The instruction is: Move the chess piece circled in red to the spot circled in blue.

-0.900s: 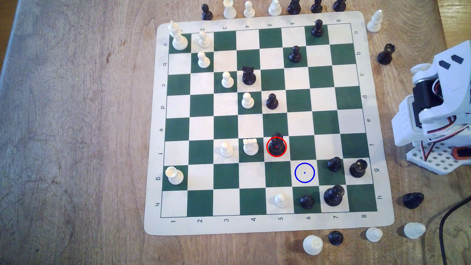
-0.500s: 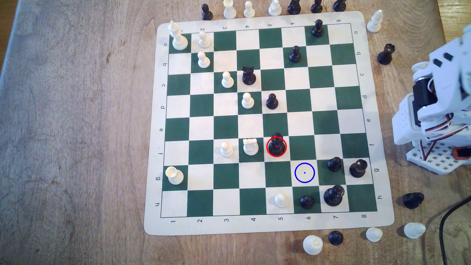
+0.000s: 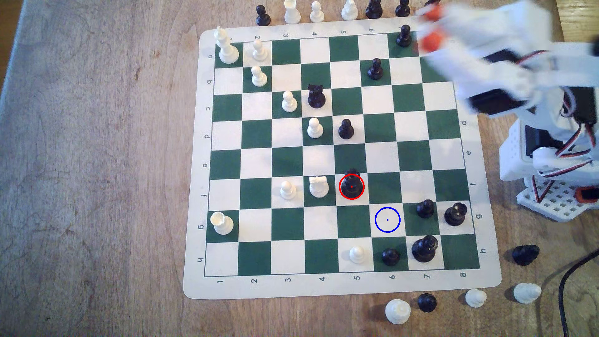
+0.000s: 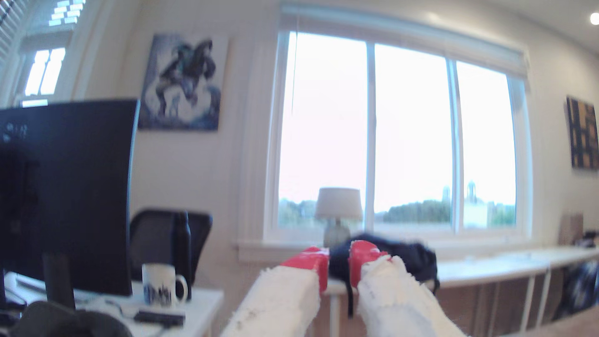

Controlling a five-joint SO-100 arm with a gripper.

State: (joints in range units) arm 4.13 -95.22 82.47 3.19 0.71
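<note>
While the arm swung blurred over the board's (image 3: 194,162) corner at about one o'clock in the exterior view, the gripper (image 3: 428,27) hung high, its red-tipped fingers (image 4: 308,262) pointing out at a window (image 4: 398,136) and not down at the table. A narrow gap showed between the two tips with nothing in it, so the jaws were slightly parted and empty.

The black piece (image 3: 351,186) stood upright in its red ring on a cream square, row f, file 5, just beside a white knight (image 3: 318,187) at its nine o'clock. The blue spot (image 3: 387,219) lay bare on the cream square diagonally adjoining, at roughly four o'clock from the piece, row g, file 6. A black pawn (image 3: 425,209) sat at the spot's three o'clock and another (image 3: 390,256) at its six.

By my reading the reach had only begun; nothing was grasped. The next move would call for swinging the gripper toward seven o'clock across the board, tilting it downward, opening wider, and descending over the piece's slim body without knocking the knight.

Printed along the board's edges were the numerals 1 to 8 and the letters a to h. A mug (image 4: 160,285) carried a dark print too blurred to read.
</note>
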